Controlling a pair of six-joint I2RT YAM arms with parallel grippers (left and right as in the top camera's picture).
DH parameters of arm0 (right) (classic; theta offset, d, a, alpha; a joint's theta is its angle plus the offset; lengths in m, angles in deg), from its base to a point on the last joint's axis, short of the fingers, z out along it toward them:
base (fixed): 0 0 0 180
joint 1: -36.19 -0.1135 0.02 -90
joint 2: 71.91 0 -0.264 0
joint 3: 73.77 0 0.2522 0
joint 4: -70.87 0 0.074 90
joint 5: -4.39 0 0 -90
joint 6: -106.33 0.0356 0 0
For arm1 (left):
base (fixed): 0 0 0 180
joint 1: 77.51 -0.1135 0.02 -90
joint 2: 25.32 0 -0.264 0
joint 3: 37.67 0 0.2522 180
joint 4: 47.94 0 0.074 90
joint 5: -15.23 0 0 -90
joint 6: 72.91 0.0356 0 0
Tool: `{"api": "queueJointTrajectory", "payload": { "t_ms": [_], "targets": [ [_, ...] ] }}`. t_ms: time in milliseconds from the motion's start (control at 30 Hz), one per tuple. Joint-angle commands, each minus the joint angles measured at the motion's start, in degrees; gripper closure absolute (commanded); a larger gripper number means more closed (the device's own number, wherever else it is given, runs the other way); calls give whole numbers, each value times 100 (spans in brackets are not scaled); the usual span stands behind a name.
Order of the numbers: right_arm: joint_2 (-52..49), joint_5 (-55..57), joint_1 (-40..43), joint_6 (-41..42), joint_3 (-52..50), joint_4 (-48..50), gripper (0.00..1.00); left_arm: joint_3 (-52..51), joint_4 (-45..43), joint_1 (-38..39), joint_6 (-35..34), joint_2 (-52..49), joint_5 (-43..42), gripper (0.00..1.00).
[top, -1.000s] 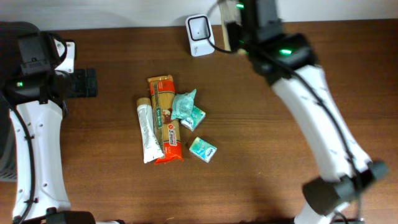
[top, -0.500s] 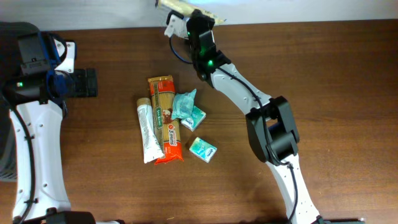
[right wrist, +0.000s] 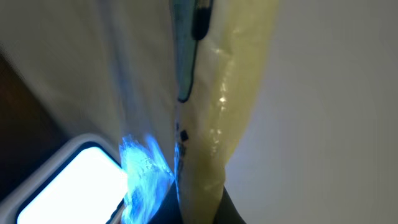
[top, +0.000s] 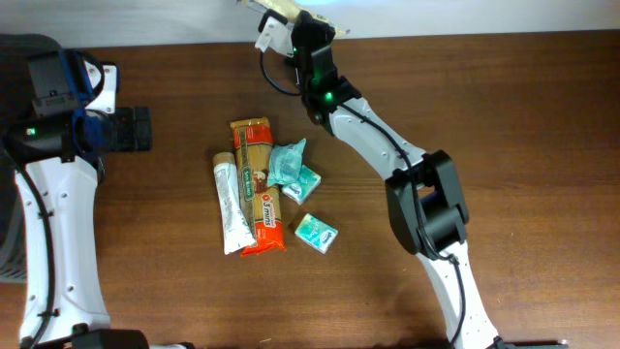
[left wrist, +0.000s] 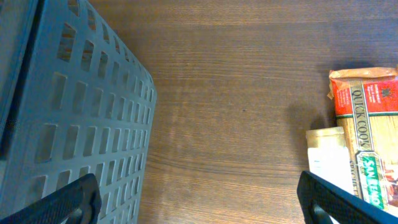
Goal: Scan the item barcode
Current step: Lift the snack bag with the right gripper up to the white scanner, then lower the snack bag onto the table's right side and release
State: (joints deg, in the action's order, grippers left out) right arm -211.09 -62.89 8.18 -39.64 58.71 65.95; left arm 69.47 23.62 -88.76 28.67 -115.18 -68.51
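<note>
yellowish packet [top: 279,9] is up at the far edge of the counter [top: 504,116], pinched in the right tool [top: 295,21], whose jaws are clamped tight on it. from the right wrist cam the packet [right wrist: 230,106] hangs as a crinkly pale-yellow strip just beside the scanner [right wrist: 59,186], a white rounded window glowing at the lower left, with a splash of blue light on the plastic film next to it (can't make out any barcode, it's too close and blurry). the right arm stretches from the near right corner all the way across to that far edge. the left tool [top: 126,129] sits over the left side of the counter with its jaws spread wide and nothing between them. in the left wrist cam its two black fingertips [left wrist: 68,199] show at the bottom corners of the shot, over bare wood between a grey basket [left wrist: 68,106] with slotted walls and the pile of goods. in the middle of the counter a pasta pack [top: 260,184] lies lengthwise, with a white tube [top: 229,208] touching its left side and a teal pouch [top: 288,160] overlapping its right edge. one teal box [top: 304,184] sits just below the pouch, and a small teal box [top: 316,233] lies a bit apart, nearer the front. that pile is well apart from both tools.
</note>
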Motion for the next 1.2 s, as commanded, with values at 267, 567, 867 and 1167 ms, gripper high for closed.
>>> {"api": "queueJointTrajectory", "payload": {
  "t_ms": [267, 567, 867, 1167],
  "targets": [
    [3705, -2041, 721, 6083, 114, -6135, 96, 83, -9, -28, 74, 63, 20, 1],
    [3305, -3471, 3307, 5834, -994, -8898, 96, 83, -9, -28, 74, 63, 20, 1],
    [2020, -3886, 4170, 4356, -2022, -8380, 94, 83, -9, -28, 74, 63, 20, 1],
    [1869, -4039, 4133, 3980, -1615, -8760, 35, 83, -9, -28, 74, 63, 20, 1]
  ]
}}
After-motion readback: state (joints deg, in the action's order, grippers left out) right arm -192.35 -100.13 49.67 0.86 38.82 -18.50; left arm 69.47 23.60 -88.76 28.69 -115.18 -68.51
